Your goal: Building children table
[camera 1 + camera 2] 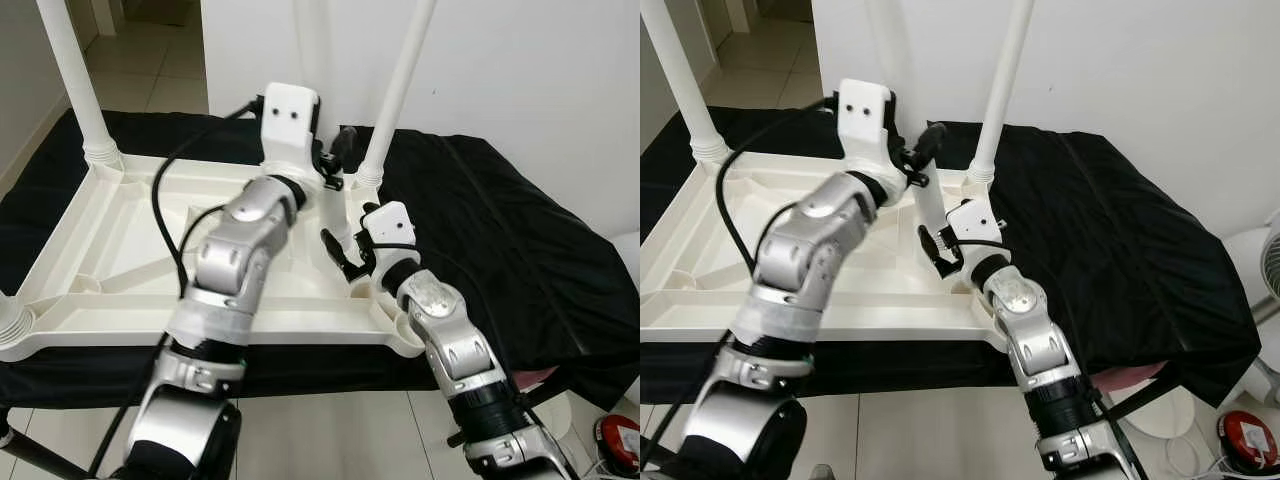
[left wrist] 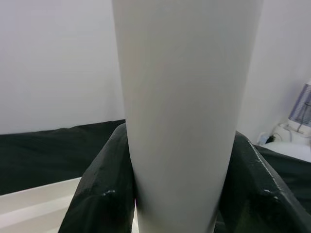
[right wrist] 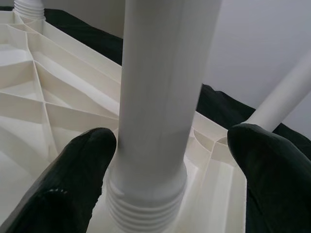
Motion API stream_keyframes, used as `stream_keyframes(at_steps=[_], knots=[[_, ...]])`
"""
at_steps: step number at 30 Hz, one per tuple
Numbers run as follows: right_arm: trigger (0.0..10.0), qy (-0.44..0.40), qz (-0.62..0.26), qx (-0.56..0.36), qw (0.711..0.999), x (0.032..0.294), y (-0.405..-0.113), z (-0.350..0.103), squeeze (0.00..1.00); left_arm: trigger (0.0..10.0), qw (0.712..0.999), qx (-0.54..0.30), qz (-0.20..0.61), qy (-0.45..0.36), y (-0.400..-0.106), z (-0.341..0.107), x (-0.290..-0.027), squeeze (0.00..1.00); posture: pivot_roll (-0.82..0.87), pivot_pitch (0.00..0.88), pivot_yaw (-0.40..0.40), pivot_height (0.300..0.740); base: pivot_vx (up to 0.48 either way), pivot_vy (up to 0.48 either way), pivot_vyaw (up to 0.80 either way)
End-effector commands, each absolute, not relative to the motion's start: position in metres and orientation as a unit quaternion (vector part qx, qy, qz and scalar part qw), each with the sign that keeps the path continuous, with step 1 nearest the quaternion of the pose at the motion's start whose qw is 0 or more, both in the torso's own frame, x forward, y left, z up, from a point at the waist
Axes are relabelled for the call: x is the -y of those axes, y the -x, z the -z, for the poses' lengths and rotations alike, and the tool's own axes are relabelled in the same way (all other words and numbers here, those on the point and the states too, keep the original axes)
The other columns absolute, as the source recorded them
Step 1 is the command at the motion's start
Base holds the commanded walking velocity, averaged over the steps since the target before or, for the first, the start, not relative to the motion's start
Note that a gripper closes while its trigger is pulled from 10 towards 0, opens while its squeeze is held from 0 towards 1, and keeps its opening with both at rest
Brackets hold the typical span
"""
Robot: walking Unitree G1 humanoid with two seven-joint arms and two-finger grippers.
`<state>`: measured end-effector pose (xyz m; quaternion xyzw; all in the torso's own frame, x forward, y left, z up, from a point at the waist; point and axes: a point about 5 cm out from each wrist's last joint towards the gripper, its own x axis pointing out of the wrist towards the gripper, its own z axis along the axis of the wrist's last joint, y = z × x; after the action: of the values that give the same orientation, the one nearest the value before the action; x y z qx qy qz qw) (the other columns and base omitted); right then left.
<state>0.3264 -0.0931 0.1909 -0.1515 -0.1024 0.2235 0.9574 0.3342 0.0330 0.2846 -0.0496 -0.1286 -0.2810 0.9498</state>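
Wrist views: left end effector (image 1: 925,150) clamped on white leg (image 2: 187,107); right end effector (image 3: 165,160) spread, straddling its threaded base. Keep upright, twist squarely into upturned tabletop (image 1: 110,270) socket at 4 o'clock corner

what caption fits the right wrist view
Right gripper fingers open around a white table leg above the tabletop.

One upturned white tabletop (image 1: 120,250) lies on one black cloth (image 1: 500,230). Three white legs stand in view: a first leg (image 1: 75,70) at upper left, a second leg (image 1: 400,80) at top centre, and a third leg (image 1: 333,210) at centre. There are two grippers, the left gripper (image 1: 340,150) and the right gripper (image 1: 340,255). A ribbed stub (image 1: 10,325) at the left edge, cut off by the frame, may be a fourth leg. One red object (image 1: 618,440) sits at lower right.
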Motion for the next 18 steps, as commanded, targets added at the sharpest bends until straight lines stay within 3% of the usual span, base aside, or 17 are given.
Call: stream_keyframes(at_steps=[1,18], knots=[[10.0,0.156,-0.214,0.094,0.960,0.097,-0.330,-0.188,0.00,10.0,0.945,0.151,0.287,0.044,-0.329,-0.290,-0.027,0.00,0.02,0.000,-0.127,0.740,0.000,0.000,0.00],[10.0,0.206,-0.214,0.110,0.948,0.100,-0.350,-0.198,0.00,10.0,0.933,0.171,0.314,0.045,-0.315,-0.294,-0.006,0.00,0.04,0.000,-0.142,0.740,0.000,0.000,0.00]])
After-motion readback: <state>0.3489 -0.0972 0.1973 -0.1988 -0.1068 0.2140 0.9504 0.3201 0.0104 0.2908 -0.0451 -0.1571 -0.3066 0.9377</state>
